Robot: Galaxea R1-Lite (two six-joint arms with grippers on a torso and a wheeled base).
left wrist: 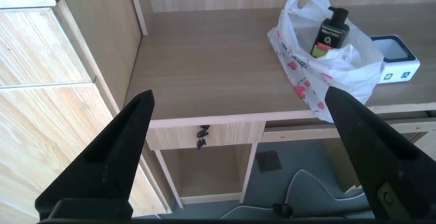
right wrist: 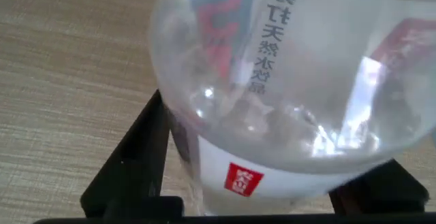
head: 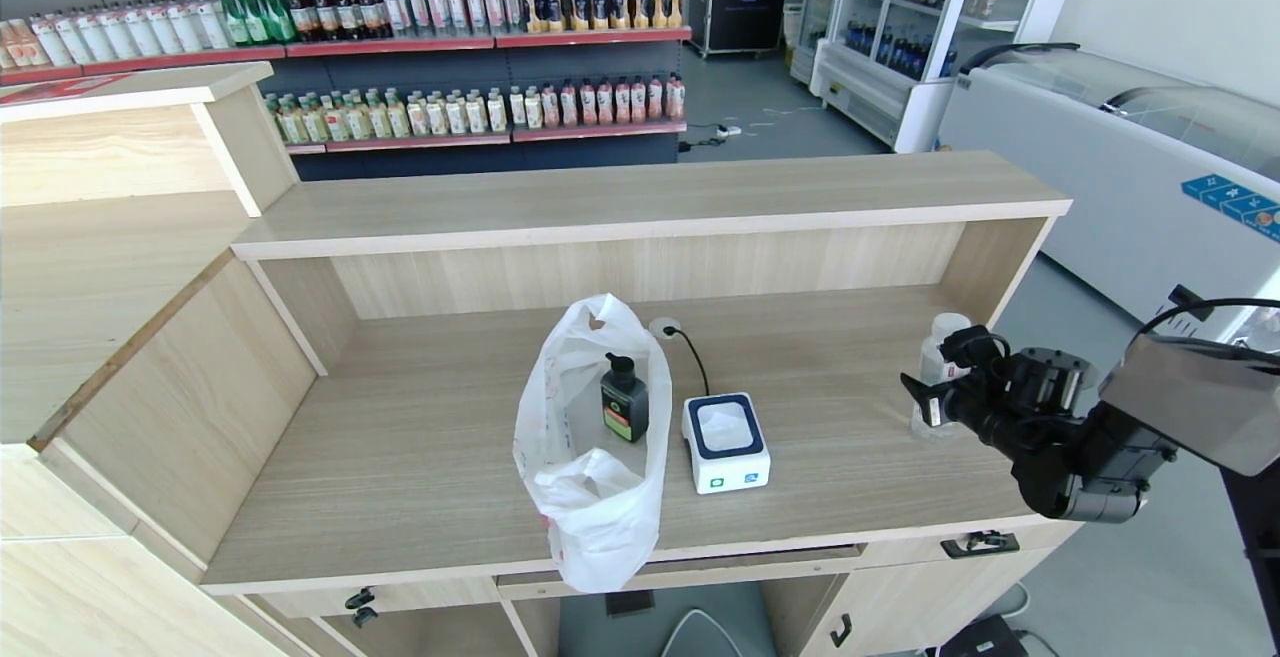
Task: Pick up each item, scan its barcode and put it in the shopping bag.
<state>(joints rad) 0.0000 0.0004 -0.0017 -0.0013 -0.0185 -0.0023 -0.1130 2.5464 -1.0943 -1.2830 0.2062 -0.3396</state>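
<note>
Just left of the scanner [head: 727, 442] on the counter [head: 400, 457] stands the white shopping bag [head: 592, 457], mouth open, w/ a dark pump bottle [head: 624, 399] upright inside. The bottle's lower part is hidden by the bag's folds. Its label shows a green & a red band, print too small to read. The bag's bottom sags over the counter edge, front-left of the scanner. A black cable [head: 692, 352] runs from behind the scanner to a round port [head: 664, 325] at the back. Well right of the scanner stands a clear bottle [head: 940, 357], partly covered by the right claw [head: 925, 405]; can't tell if that claw is clamped on it. Close up, the bottle shows a white label w/ a red mark & dark characters on its clear wall, top cut off. The left claw [left wrist: 240, 94] hangs spread wide, holding nothing, far left of the scanner, out front of the counter.
</note>
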